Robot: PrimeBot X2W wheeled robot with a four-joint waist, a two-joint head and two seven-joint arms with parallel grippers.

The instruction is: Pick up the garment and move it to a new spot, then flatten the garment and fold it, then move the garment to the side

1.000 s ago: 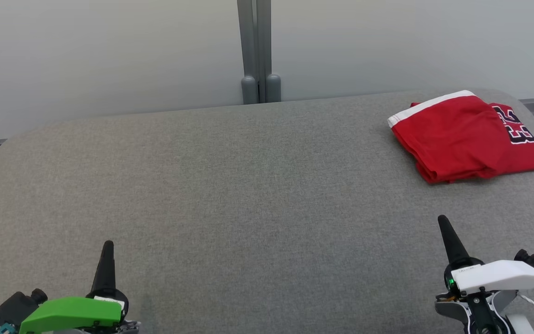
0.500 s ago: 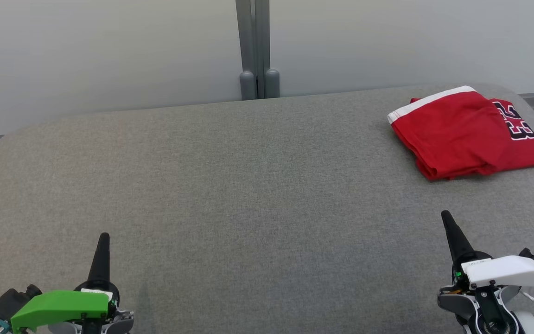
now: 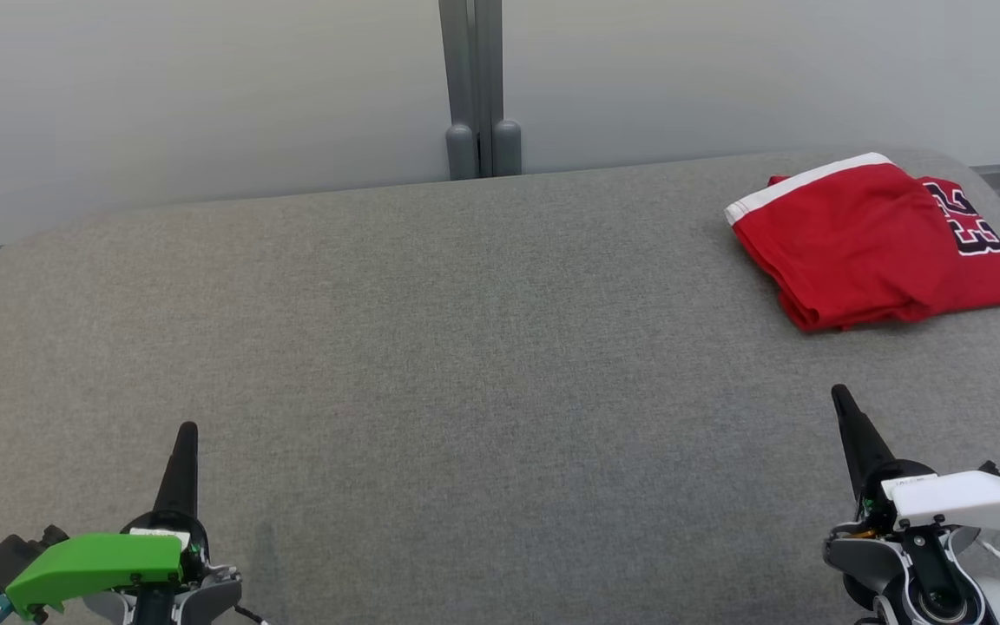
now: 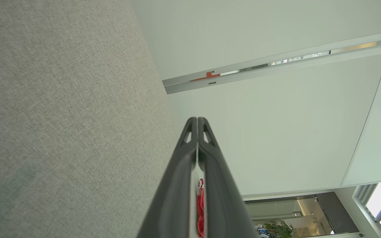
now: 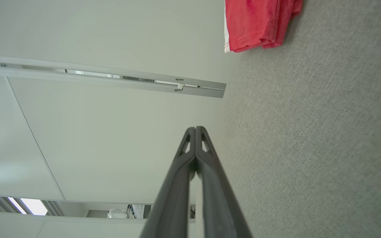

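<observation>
Both jaws sitting together, empty; garment [image 3: 873,247] lying folded far-R on tabletop [image 3: 465,347]. Prob. wrapping up: be parking arms clear.

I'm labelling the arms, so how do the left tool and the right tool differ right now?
The left tool wears a green cover; the right tool wears a white one. The right tool sits nearer the folded red garment; the left tool is far from it across the grey surface. Both are shut and empty.
</observation>
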